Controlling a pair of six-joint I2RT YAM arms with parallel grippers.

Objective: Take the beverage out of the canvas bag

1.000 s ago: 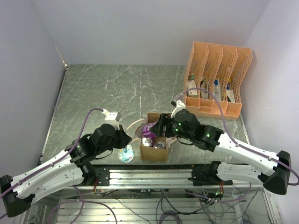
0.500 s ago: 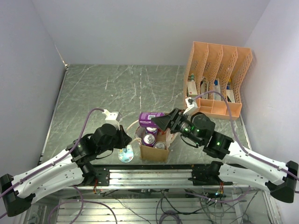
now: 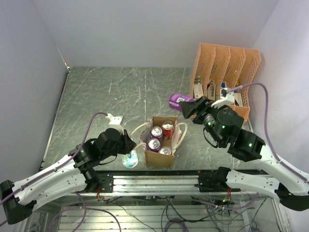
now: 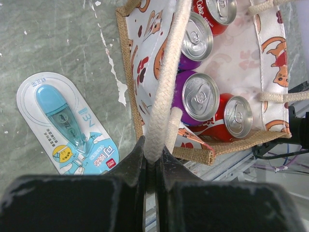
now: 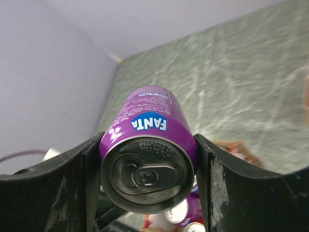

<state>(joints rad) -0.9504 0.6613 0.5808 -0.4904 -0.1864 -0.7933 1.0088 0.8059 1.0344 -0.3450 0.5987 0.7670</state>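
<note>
The canvas bag (image 3: 159, 159) stands near the table's front edge, tan with cream handles, and holds several cans (image 3: 156, 132). In the left wrist view the cans (image 4: 200, 96) are purple and red. My left gripper (image 3: 126, 143) is shut on the bag's left cream handle (image 4: 164, 96), at the bag's left side. My right gripper (image 3: 189, 106) is shut on a purple Fanta can (image 3: 176, 101), held on its side in the air to the right of and beyond the bag. The can (image 5: 145, 145) fills the right wrist view between both fingers.
A correction tape in blue-and-white packaging (image 3: 129, 160) lies left of the bag; it also shows in the left wrist view (image 4: 67, 123). An orange perforated file organizer (image 3: 224, 79) stands at the back right with small items in it. Walls close in left, back and right.
My right gripper has lifted the purple can out of the bag and carried it up and to the right. My left gripper has stayed on the handle.
</note>
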